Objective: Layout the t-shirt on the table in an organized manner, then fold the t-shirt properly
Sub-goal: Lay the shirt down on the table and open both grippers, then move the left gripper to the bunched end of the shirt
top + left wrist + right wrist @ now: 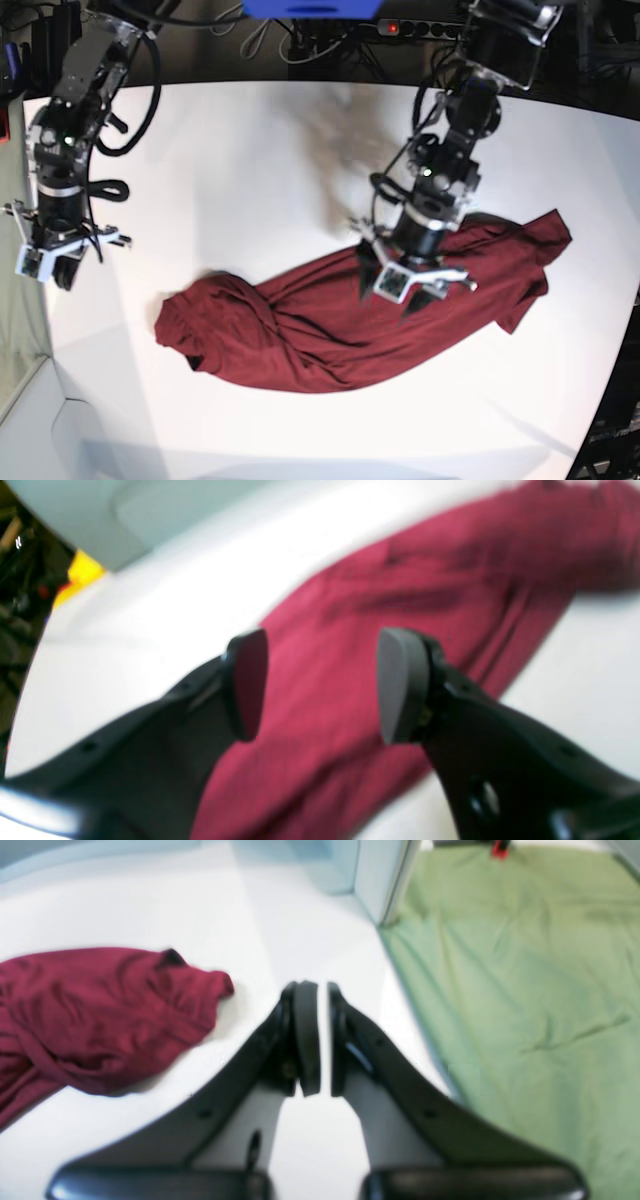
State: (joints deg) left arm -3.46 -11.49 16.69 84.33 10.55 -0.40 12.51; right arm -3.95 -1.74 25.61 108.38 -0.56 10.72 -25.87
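Observation:
The dark maroon t-shirt [330, 325] lies crumpled in a long diagonal band on the white table [230, 160], bunched at its lower-left end. My left gripper [388, 298] hovers over the shirt's middle. In the left wrist view the left gripper [322, 685] is open, with the t-shirt [350, 605] below its pads and nothing between them. My right gripper [55, 272] hangs near the table's left edge, apart from the shirt. In the right wrist view the right gripper [322, 1040] is shut on nothing above bare table [280, 915], with the bunched t-shirt [100, 1015] to its left.
A green cloth surface [525, 990] lies beyond the table's edge beside the right gripper. Cables and a power strip [430, 28] run along the far side behind the table. A yellow object [82, 572] shows past the table rim in the left wrist view.

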